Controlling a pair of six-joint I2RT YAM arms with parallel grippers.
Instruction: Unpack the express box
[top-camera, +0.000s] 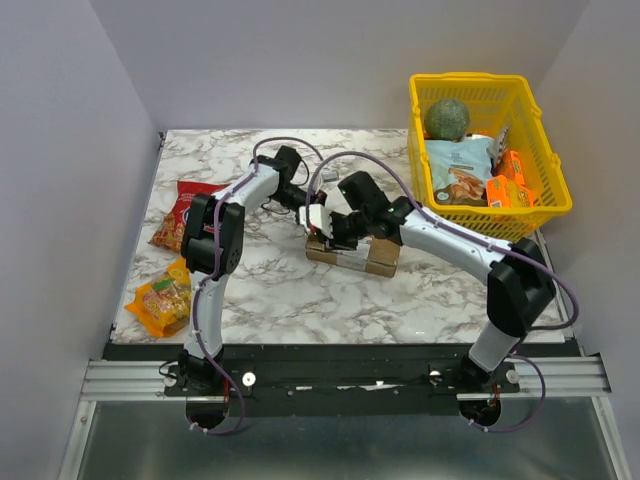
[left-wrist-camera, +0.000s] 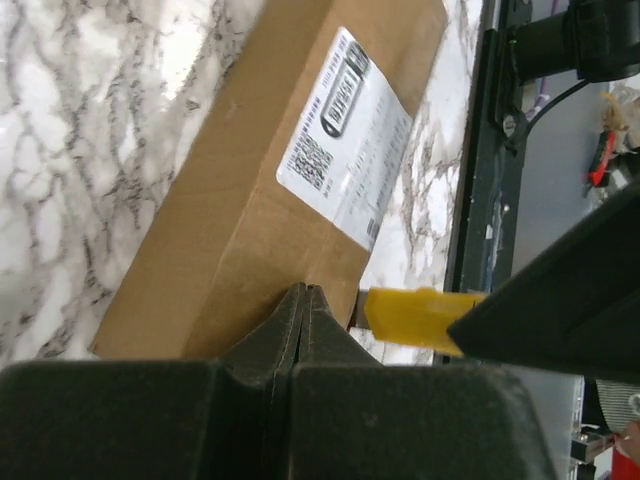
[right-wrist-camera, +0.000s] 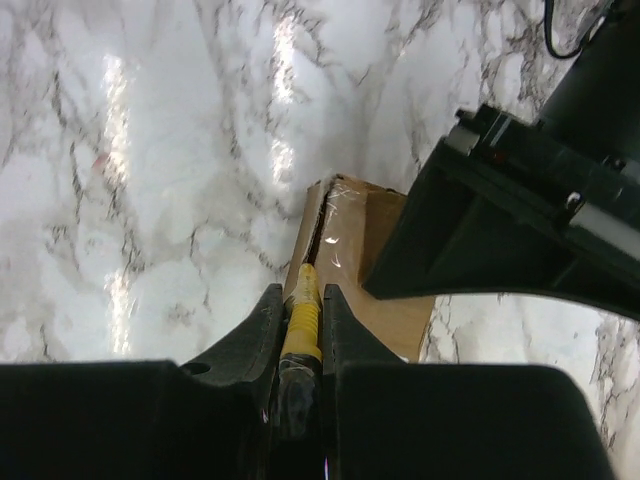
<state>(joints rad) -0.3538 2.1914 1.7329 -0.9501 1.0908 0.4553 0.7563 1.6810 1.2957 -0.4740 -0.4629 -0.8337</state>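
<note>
Cardboard express box (top-camera: 381, 259), elongated, on veined marble table (top-camera: 300, 300).

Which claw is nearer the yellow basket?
Right, narrowly. Right claw, gripping a yellow cutter at the express box, is on the yellow basket side; left claw, shut, is at the box just farther left.

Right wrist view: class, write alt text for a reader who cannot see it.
The right gripper pinches a yellow tool, its tip at the taped seam of the express box on a marble table. The left arm hides part of the box.
</note>
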